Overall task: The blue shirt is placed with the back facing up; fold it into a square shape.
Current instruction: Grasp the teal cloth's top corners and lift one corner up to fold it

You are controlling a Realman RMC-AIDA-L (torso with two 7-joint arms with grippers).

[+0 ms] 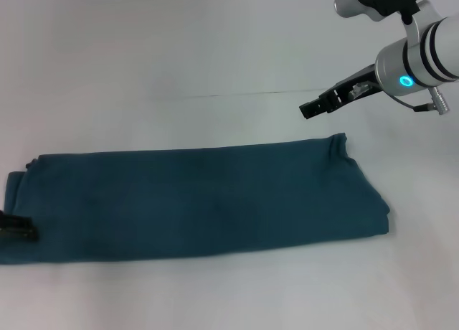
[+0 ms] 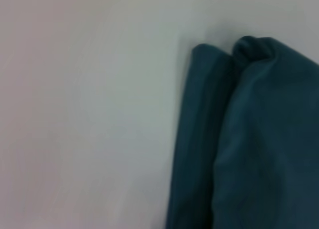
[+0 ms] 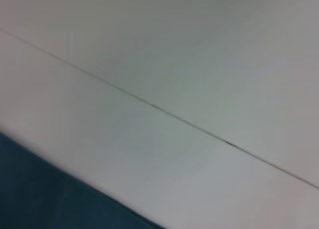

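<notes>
The blue shirt [image 1: 201, 201] lies on the white table [image 1: 215, 50] as a long, flat, dark teal band running left to right, plain side up. My left gripper [image 1: 18, 227] shows only as a black tip at the picture's left edge, resting on the shirt's left end. The left wrist view holds that end's doubled, rounded folds [image 2: 259, 139]. My right gripper [image 1: 310, 108] hangs above bare table just beyond the shirt's far right corner [image 1: 340, 138], apart from the cloth and holding nothing. A strip of shirt edge [image 3: 45, 199] fills one corner of the right wrist view.
A thin dark seam [image 1: 237, 94] crosses the tabletop behind the shirt and also runs through the right wrist view as a seam [image 3: 164, 112]. White table surface surrounds the shirt on the far, near and right sides.
</notes>
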